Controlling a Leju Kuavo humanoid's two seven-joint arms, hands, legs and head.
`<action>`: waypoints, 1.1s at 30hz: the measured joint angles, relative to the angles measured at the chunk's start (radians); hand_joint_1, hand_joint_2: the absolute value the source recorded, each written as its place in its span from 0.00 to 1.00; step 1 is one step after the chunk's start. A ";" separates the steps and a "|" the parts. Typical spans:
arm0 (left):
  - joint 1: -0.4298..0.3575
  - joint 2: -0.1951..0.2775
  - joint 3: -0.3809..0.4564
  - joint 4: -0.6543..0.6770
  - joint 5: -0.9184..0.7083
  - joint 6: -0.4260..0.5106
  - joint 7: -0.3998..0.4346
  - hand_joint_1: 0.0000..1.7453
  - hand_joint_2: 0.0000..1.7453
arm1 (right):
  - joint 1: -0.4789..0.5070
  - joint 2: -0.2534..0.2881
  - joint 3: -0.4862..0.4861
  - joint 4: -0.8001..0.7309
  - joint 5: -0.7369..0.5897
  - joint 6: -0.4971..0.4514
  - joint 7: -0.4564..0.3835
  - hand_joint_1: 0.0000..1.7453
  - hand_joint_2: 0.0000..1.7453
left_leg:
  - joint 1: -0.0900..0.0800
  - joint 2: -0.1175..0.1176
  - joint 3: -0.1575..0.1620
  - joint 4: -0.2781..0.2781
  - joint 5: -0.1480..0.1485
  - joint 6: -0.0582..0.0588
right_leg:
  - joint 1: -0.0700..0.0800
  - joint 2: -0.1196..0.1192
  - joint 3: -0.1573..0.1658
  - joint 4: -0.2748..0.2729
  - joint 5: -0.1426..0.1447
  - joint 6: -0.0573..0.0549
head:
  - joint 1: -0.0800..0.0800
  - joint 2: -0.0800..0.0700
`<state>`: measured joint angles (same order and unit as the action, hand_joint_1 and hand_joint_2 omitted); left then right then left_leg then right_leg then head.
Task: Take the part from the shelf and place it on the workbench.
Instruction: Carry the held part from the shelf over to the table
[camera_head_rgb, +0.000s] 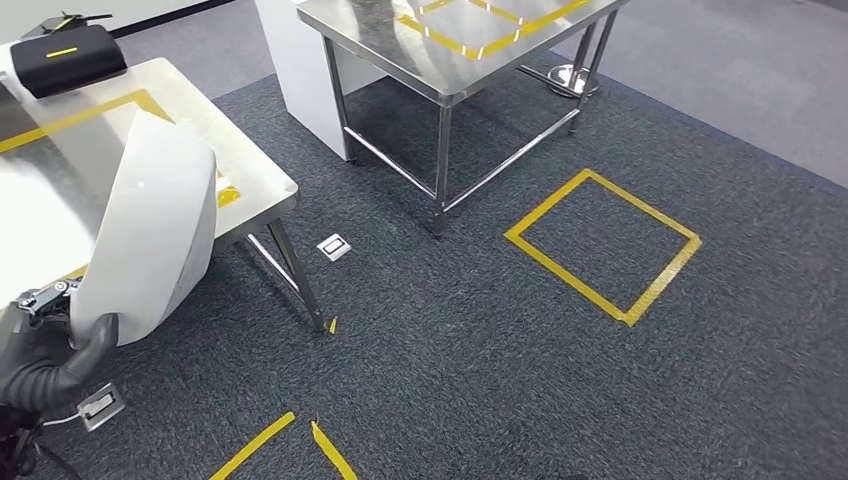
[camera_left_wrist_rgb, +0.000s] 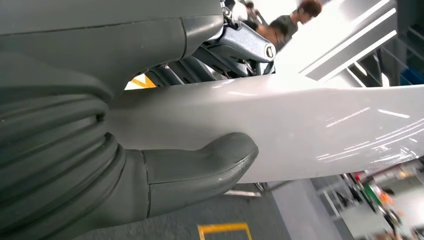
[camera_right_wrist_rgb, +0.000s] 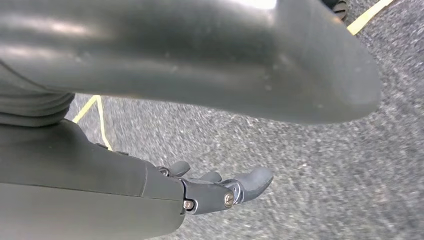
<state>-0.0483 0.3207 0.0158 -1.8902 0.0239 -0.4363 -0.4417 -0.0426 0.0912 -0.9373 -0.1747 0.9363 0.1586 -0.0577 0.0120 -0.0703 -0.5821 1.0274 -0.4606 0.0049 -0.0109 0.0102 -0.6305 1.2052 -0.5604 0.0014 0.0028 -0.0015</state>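
1. At the lower left of the head view, the left hand (camera_head_rgb: 62, 362) grips the lower edge of the part (camera_head_rgb: 150, 232), a smooth, curved white panel; the grey thumb (camera_left_wrist_rgb: 210, 162) presses flat on one glossy face while the darker fingers (camera_left_wrist_rgb: 220, 52) clamp the opposite face.
2. The part stands tilted upward from that hand, overlapping the corner of the nearer workbench (camera_head_rgb: 262, 183) in the picture; whether it touches the steel top cannot be told.
3. In the right wrist view, the right hand (camera_right_wrist_rgb: 220, 187) hangs over the dark carpet (camera_right_wrist_rgb: 320, 165), its fingers (camera_right_wrist_rgb: 252, 181) loosely apart and holding nothing.
4. On the nearer workbench, yellow tape lines mark the top, and a black case (camera_head_rgb: 70, 58) lies at its far end.
5. A second steel table (camera_head_rgb: 440, 60), also taped in yellow, stands farther off.
6. On the carpet beside it lies a yellow tape square (camera_head_rgb: 603, 245), and a small floor socket (camera_head_rgb: 333, 246) sits between the tables.
7. In the left wrist view, a person (camera_left_wrist_rgb: 290, 20) stands in the blurred background.
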 joint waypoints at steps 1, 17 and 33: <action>-0.005 0.001 0.005 0.001 0.001 -0.002 0.000 1.00 1.00 | -0.001 0.000 0.000 0.000 -0.001 0.000 0.002 0.00 0.00 | 0.001 -0.014 -0.002 0.002 0.000 -0.005 | -0.002 0.023 0.031 -0.068 0.028 0.000 | 0.000 0.000; -0.209 0.116 0.035 0.144 0.068 -0.026 0.041 1.00 1.00 | -0.011 0.010 0.000 0.000 -0.004 0.003 -0.004 0.00 0.00 | -0.003 0.123 -0.018 0.053 -0.020 -0.052 | 0.012 -0.106 0.064 -0.168 0.063 -0.038 | -0.006 0.000; -0.317 0.165 0.017 0.238 0.098 -0.035 0.055 1.00 1.00 | -0.011 0.013 -0.001 0.000 -0.008 0.007 0.002 0.00 0.00 | 0.003 -0.026 -0.021 0.008 0.011 -0.009 | 0.002 0.038 0.021 -0.090 0.051 -0.005 | -0.002 0.000</action>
<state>-0.3657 0.4860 0.0330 -1.6518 0.1221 -0.4709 -0.3864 -0.0533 0.1042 -0.9380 -0.1747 0.9281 0.1655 -0.0556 0.0146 -0.0964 -0.6034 1.0357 -0.4499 -0.0038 -0.0092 0.0480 -0.6097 1.1157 -0.5092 -0.0040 0.0008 -0.0015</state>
